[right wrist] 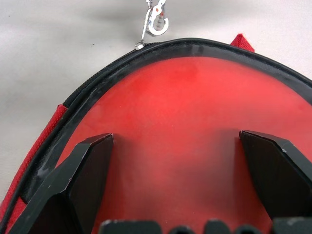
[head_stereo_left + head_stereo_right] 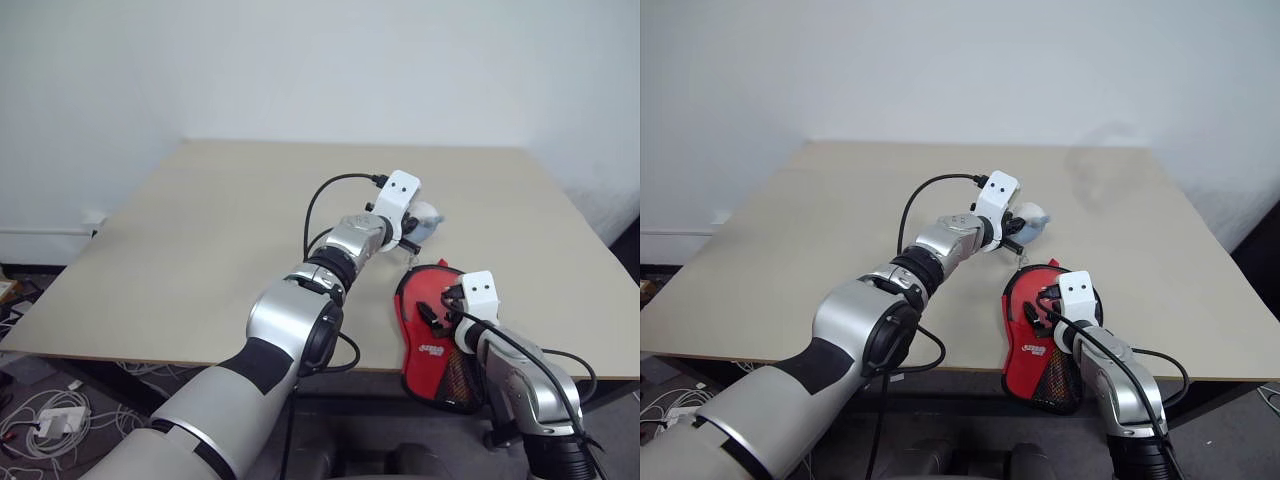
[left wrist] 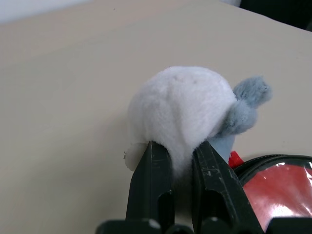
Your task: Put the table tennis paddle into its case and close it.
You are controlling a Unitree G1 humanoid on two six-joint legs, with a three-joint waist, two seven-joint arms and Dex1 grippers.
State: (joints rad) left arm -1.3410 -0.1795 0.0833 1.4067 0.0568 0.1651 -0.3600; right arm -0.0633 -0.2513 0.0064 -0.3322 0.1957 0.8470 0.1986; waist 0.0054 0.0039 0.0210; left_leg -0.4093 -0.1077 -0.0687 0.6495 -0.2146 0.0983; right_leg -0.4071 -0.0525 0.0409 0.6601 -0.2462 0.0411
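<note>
The paddle point(image 1: 195, 112) is seen already inside the case point(image 2: 430, 340) at the table's point(image 2: 200, 230) near edge, zip closure unclear, while a plush ball point(image 3: 180, 109) is pinched by the left gripper point(image 3: 181, 161) and the right gripper point(image 1: 187, 165) is spread wide over the case.

Silver-grey arms with black joint bands; loose black cables looping at wrists. White camera blocks, two dark screws each, behind black angular fingers point(image 1: 273, 170).
</note>
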